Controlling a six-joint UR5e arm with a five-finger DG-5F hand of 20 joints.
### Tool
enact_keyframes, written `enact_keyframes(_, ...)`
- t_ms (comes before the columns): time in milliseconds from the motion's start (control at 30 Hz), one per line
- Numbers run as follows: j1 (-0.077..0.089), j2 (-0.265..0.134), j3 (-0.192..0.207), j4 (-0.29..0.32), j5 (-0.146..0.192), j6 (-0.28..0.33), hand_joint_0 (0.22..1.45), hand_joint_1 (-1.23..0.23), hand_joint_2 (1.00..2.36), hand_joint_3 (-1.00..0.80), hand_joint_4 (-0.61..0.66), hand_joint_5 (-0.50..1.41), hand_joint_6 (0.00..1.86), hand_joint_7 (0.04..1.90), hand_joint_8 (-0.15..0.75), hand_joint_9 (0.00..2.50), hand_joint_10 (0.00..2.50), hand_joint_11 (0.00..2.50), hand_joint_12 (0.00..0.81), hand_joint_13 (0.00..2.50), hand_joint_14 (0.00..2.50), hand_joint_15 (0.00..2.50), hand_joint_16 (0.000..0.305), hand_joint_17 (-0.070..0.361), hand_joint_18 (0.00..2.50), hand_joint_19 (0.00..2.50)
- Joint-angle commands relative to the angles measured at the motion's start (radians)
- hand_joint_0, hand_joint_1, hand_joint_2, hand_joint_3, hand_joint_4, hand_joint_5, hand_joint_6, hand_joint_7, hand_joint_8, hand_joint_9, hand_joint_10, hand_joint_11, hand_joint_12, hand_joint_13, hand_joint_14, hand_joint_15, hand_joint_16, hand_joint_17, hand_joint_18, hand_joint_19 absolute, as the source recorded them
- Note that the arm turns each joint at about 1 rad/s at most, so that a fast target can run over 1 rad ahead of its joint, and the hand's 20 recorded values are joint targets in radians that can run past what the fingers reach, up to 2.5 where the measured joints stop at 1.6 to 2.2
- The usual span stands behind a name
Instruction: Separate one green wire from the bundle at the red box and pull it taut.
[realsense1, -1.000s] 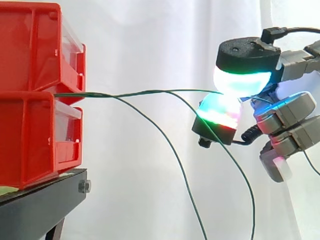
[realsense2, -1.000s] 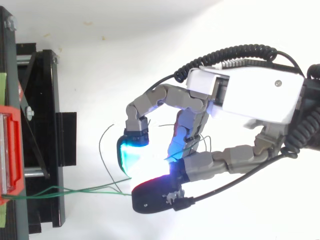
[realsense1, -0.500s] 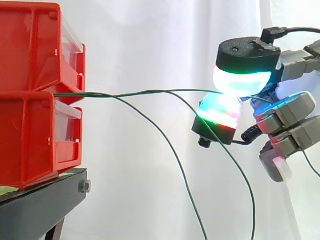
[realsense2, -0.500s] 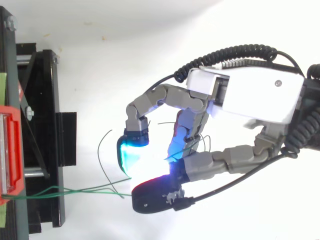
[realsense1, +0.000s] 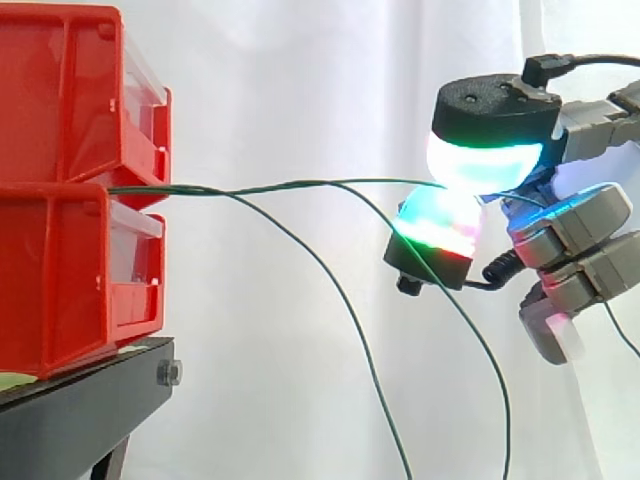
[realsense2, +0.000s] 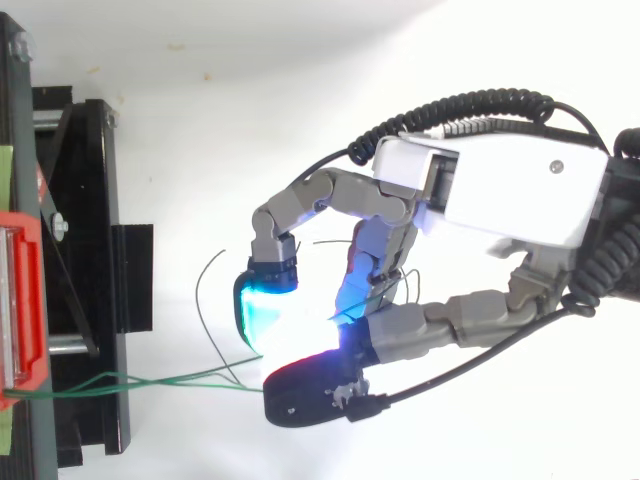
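Note:
Green wires (realsense1: 270, 186) leave the gap between the two stacked red boxes (realsense1: 75, 190) at the left of the side view. One wire runs almost level to the right into the hand (realsense1: 575, 235), where two glowing fingertips (realsense1: 485, 165) pinch it. Two other green wires (realsense1: 340, 290) sag away from it and hang down towards the bottom edge. In the top view the hand (realsense2: 500, 190) reaches in from the right and the held wire (realsense2: 170, 380) stretches from the red box (realsense2: 20, 300) to the pinching pads.
The red boxes sit on a black stand (realsense1: 80, 420) at lower left. A white curtain (realsense1: 320, 90) fills the background. In the top view the black stand frame (realsense2: 85, 270) stands left of the hand.

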Motion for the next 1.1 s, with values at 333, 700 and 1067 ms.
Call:
enact_keyframes(333, 0.002, 0.0, 0.0, 0.0, 0.0, 0.0, 0.65, -0.78, 1.03, -0.07, 0.03, -0.13, 0.91, 1.21, 0.294, 1.44, 0.01, 1.63, 0.367, 1.5, 0.0, 1.64, 0.054, 0.121, 1.04, 0.69)
enact_keyframes(700, 0.002, 0.0, 0.0, 0.0, 0.002, 0.0, 0.65, -0.78, 1.03, -0.07, 0.03, -0.13, 0.91, 1.21, 0.294, 1.45, 0.01, 1.65, 0.374, 1.5, 0.0, 1.64, 0.054, 0.122, 1.03, 0.69)
enact_keyframes(1067, 0.002, 0.0, 0.0, 0.0, 0.0, 0.0, 0.65, -0.78, 1.03, -0.07, 0.03, -0.13, 0.91, 1.21, 0.288, 1.45, 0.01, 1.66, 0.369, 1.49, 0.0, 1.64, 0.054, 0.123, 1.03, 0.68)
